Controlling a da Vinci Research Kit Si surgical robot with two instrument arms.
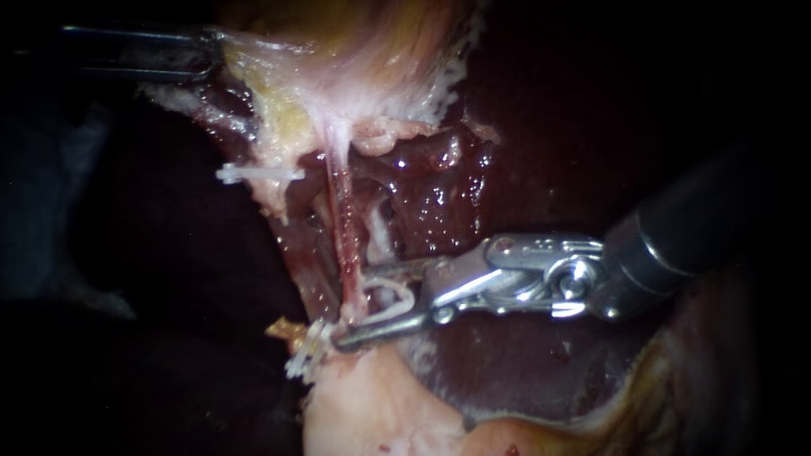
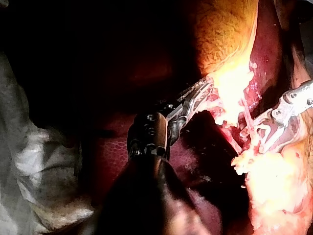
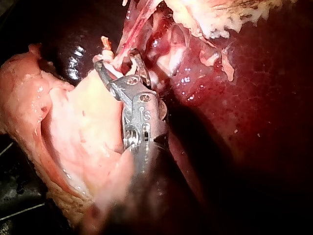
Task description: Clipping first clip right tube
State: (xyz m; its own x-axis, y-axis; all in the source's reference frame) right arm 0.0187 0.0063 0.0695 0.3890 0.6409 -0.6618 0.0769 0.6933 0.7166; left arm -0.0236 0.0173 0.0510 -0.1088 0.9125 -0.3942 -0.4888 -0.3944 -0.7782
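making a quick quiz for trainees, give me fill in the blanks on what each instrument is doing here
The left instrument grips the ___ at the endoscope view's upper left. The right instrument carries an open white clip around the reddish ___. The dark red tissue behind them is the ___.
Missing: gallbladder; tube; liver.

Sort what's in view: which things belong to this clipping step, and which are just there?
In use: right instrument, loaded clip in its jaws, right tube, left instrument gripping the gallbladder.
Just there: liver, upper clip, lower clips.
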